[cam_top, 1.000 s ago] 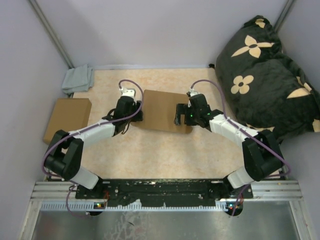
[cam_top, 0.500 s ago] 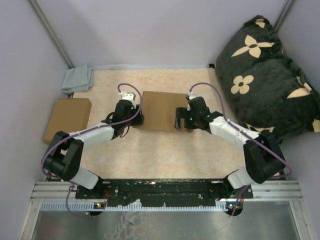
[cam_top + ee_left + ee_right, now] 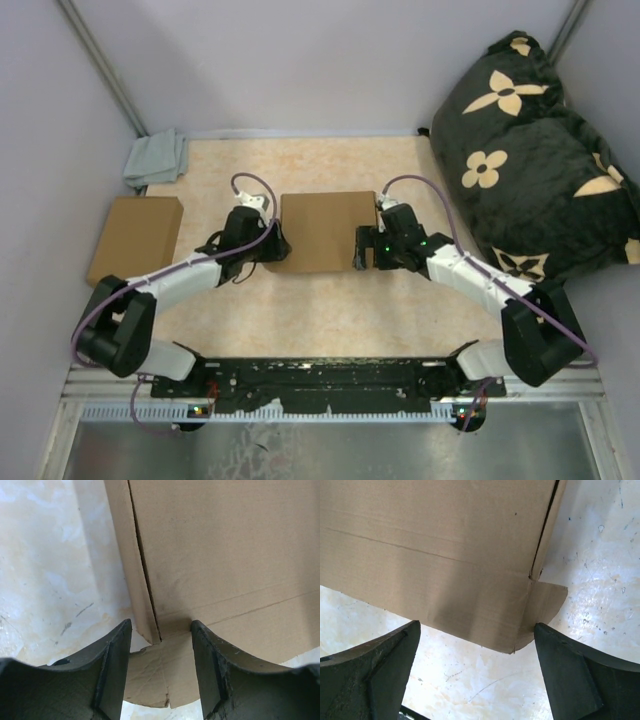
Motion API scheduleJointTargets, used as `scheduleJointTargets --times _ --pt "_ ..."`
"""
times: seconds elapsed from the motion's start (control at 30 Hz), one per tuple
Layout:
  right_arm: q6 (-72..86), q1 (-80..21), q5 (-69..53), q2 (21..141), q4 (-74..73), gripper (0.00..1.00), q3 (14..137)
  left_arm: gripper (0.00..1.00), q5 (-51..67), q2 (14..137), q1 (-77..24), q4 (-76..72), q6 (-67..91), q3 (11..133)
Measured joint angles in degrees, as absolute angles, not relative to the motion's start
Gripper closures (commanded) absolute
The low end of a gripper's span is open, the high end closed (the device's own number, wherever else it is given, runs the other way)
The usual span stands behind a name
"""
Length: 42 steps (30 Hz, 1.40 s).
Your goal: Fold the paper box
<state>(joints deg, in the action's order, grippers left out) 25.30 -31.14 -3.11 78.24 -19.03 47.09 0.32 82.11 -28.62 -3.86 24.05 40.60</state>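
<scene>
The paper box lies flat and not yet folded shut in the middle of the table, a brown cardboard rectangle with crease lines. My left gripper is at its near left corner. In the left wrist view the gripper is open, and a rounded corner tab of the box lies between the jaws. My right gripper is at the near right corner. In the right wrist view it is wide open, with the box's near edge and its rounded tab between the fingers.
A plain brown cardboard box sits at the left edge. A grey cloth lies at the back left. A black cushion with beige flowers fills the right side. Walls close in at the back and sides.
The paper box has turned square to the table and shifted a little toward me. Both grippers have moved nearer along its sides to the near corners.
</scene>
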Motion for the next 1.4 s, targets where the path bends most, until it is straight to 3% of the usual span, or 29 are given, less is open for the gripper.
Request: scheduleJointTargets --times 0.3,0.53,0.73,1.13,1.4 --pt "24.9 -31.1 -3.1 75.8 -19.8 0.04 46.1 0.4 0.9 78.4 -28.6 0.1 24.5 38.9" --pt "24.1 -31.1 -3.0 75.8 -20.1 0.05 45.3 0.29 -4.3 74.2 -28.6 5.9 24.6 38.8" --pt "23.6 -31.1 -3.2 75.8 -20.1 0.06 45.3 0.3 -6.8 71.7 -28.6 8.5 24.5 39.3" --pt "22.5 -31.2 -3.9 75.8 -20.2 0.06 45.3 0.33 0.1 64.8 -29.9 14.1 25.1 37.8" --pt "22.1 -31.2 -4.6 75.8 -20.2 0.06 45.3 0.33 0.1 68.5 -31.0 17.0 25.8 36.7"
